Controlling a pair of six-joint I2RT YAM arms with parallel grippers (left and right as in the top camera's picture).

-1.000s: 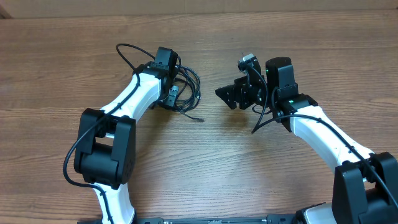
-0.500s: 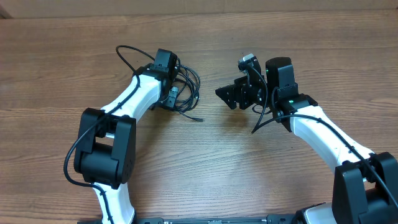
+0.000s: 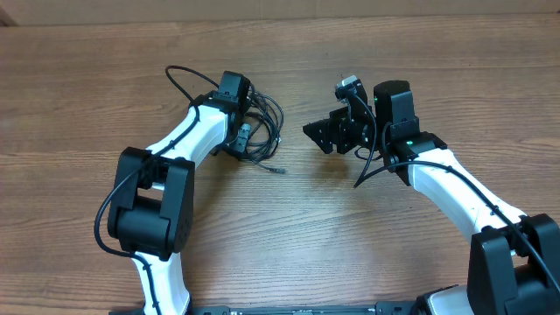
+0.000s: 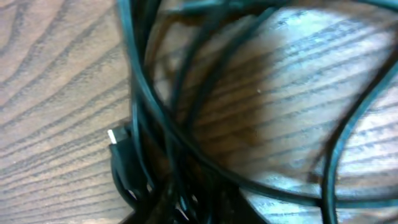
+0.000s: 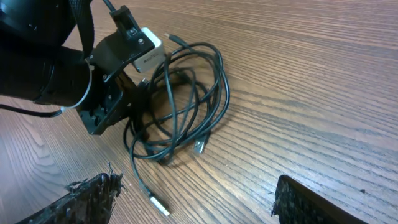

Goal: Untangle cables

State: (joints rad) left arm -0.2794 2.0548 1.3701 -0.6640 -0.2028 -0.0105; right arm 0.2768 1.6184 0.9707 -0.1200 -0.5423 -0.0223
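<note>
A loose heap of thin black cables (image 3: 262, 131) lies on the wooden table (image 3: 87, 70), its loops overlapping and crossing. One strand trails out of the heap toward the robot and ends in a small plug (image 3: 280, 169).

The left gripper (image 3: 240, 136) is down in the heap on its left side, touching the strands. From the left wrist view, cables (image 4: 161, 124) fill the frame and the fingers are hidden, so I cannot tell whether it is pinching a strand.

The right gripper (image 3: 328, 133) hangs to the right of the heap, apart from it and facing it. Its fingers (image 5: 93, 190) are spread wide with nothing between them.

The step in hand looks like taking a first hold on the tangle. The next move likely calls for one arm to pin or lift a loop while the other draws the free plug end clear.
</note>
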